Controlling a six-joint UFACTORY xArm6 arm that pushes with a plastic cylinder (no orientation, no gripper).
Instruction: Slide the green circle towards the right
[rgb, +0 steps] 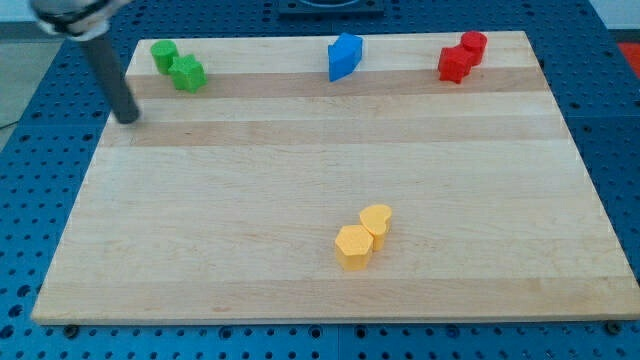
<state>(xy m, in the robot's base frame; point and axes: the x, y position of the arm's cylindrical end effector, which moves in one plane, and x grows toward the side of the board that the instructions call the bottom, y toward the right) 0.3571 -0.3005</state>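
Risk centres on the top-left corner of the counter (300, 290): the green circle (163, 55) touches a second green block (188, 74). Rod tip (129, 117) sits below-left of both. No fingers exist. A rightward push could drag both.

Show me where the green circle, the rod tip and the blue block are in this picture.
green circle (163, 55), camera view, on its top face.
my tip (128, 117), camera view, the rod's very lower end, below-left of the green blocks.
blue block (344, 56), camera view, on its front face.
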